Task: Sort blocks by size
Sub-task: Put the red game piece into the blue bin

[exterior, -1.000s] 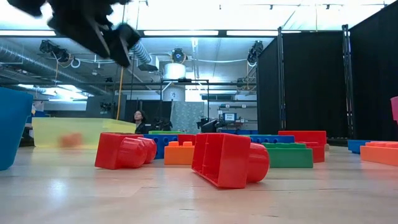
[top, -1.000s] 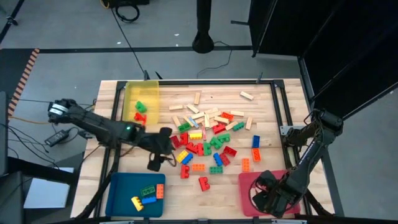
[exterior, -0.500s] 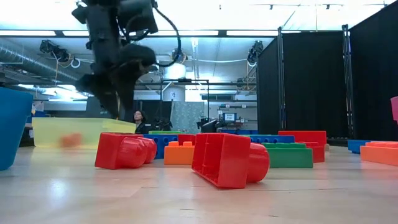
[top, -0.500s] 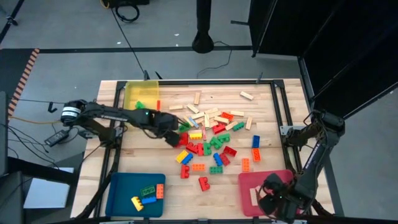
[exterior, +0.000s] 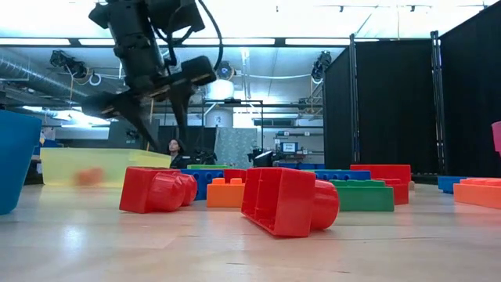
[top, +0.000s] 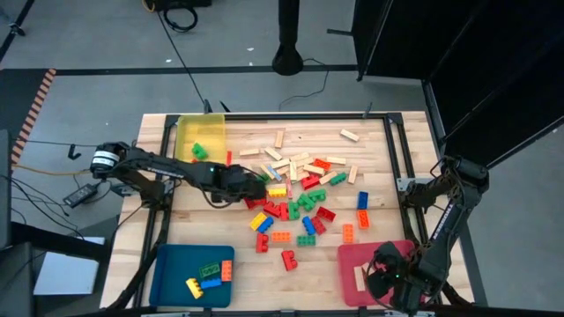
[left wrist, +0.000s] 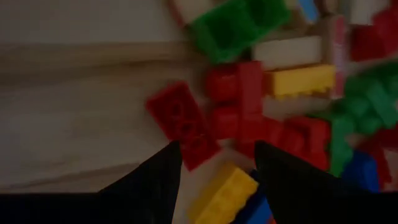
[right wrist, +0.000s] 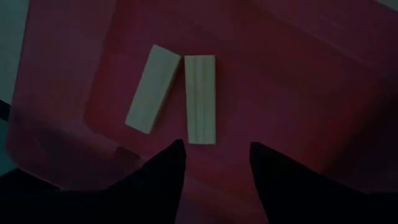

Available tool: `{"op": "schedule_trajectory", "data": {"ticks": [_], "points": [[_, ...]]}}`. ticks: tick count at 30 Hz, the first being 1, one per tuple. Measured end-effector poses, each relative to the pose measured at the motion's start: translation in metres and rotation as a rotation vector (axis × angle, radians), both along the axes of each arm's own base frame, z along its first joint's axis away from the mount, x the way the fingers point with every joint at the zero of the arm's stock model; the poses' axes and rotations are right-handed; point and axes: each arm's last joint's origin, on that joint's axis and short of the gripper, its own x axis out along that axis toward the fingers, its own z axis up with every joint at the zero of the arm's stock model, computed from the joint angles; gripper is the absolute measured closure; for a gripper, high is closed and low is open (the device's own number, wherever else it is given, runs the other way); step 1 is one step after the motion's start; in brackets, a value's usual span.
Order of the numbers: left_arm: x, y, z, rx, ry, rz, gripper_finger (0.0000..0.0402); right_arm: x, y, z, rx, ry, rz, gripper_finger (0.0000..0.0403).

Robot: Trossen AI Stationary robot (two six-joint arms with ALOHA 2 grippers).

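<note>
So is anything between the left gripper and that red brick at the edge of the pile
Nothing visible. The left gripper, jaws open and empty, hovers over the red brick, with only air between them; neighbouring blocks crowd its far side.

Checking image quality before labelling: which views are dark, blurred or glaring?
Right wrist view: very dark, pink tray dim, two wooden bars readable. Left wrist view: soft, blocks smeared. Low view: ceiling lights glare, left gripper silhouetted. High view: even light.
</note>
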Motion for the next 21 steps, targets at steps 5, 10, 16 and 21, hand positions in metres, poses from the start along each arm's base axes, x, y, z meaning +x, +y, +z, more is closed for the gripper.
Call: {"op": "schedule_trajectory", "data": {"ticks": [5, 10, 16, 21], "points": [[0.000, 0.000, -0.001, -0.008, -0.005, 0.080, 0.0193, -0.001, -0.001, 0.000, -0.017, 0.007, 0.031, 0.0208], [0.001, 0.000, -0.011, -0.030, 0.041, 0.146, 0.0193, -0.001, -0.004, 0.000, -0.054, -0.009, 0.031, 0.0210], [0.010, -0.001, -0.025, -0.068, 0.053, 0.180, 0.0193, 0.000, -0.005, 0.000, -0.079, -0.038, 0.030, 0.0210], [0.016, -0.001, -0.038, -0.101, 0.072, 0.232, 0.0193, 0.000, -0.005, 0.000, -0.078, -0.039, 0.023, 0.0211]]}}
